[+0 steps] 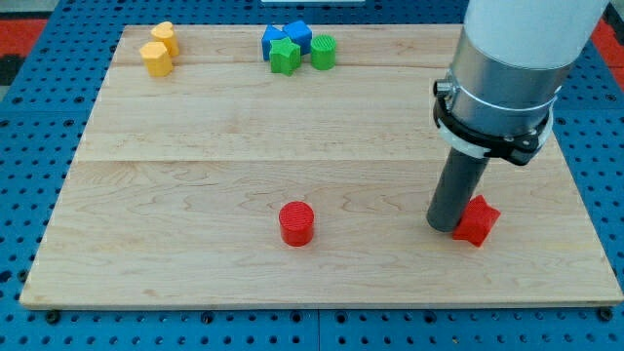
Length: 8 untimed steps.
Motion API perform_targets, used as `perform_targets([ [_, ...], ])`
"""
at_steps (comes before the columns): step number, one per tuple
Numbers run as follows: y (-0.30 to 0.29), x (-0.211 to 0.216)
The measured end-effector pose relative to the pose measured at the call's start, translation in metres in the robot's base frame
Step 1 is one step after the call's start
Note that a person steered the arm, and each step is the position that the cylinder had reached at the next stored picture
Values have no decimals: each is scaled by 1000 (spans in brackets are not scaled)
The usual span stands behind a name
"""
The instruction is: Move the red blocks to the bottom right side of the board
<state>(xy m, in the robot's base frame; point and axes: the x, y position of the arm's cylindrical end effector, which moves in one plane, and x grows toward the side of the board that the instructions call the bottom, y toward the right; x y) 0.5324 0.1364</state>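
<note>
A red cylinder [296, 223] stands on the wooden board [244, 136] at the bottom centre. A second red block [477, 220], angular in shape, lies at the bottom right. My tip [444, 227] rests on the board directly against that red block's left side. The red cylinder is well apart to the left of my tip.
Two yellow blocks [157, 51] sit at the top left. Two blue blocks [288, 38], a green star-like block [285, 57] and a green cylinder [323, 52] cluster at the top centre. The arm's grey body [512, 68] covers the board's upper right.
</note>
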Motion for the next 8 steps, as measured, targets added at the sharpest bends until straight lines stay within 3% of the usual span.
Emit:
perform_targets([
  [1, -13, -10],
  [2, -80, -32],
  [4, -237, -33],
  [6, -237, 12],
  [8, -224, 5],
])
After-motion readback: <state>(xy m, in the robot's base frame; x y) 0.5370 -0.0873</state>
